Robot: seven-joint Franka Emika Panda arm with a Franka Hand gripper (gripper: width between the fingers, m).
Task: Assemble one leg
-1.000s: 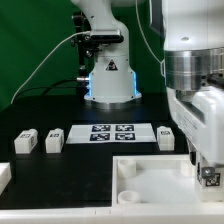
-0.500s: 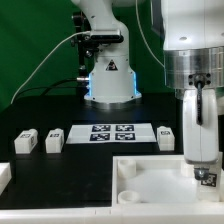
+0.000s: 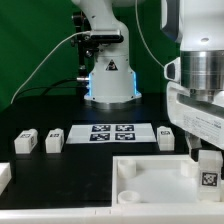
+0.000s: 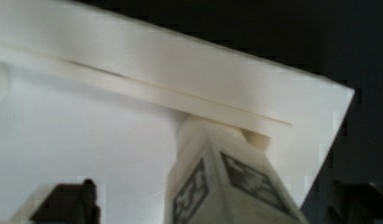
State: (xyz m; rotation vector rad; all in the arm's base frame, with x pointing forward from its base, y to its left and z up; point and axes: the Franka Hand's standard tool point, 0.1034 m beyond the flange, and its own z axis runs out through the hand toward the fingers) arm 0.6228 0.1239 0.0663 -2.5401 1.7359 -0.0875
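A leg (image 3: 208,178), a small white block with a black-and-white tag, stands at the right-hand corner of the large flat white panel (image 3: 150,178) in the exterior view. My gripper (image 3: 207,160) hangs right over it. In the wrist view the leg (image 4: 232,175) rises from the panel (image 4: 99,120) between my two dark fingertips (image 4: 67,200), with a clear gap on each side. The gripper (image 4: 214,208) is open around the leg and does not touch it. Where the leg's foot meets the panel is hidden.
Three more legs lie on the black table: two at the exterior view's left (image 3: 27,141) (image 3: 54,140), one at the right (image 3: 167,136). The marker board (image 3: 112,132) lies between them. A white part (image 3: 3,176) shows at the left edge. The arm's base (image 3: 110,80) stands behind.
The gripper has turned about its vertical axis above the leg, and its jaws are now open wider. The leg stays in the same place on the panel's corner.
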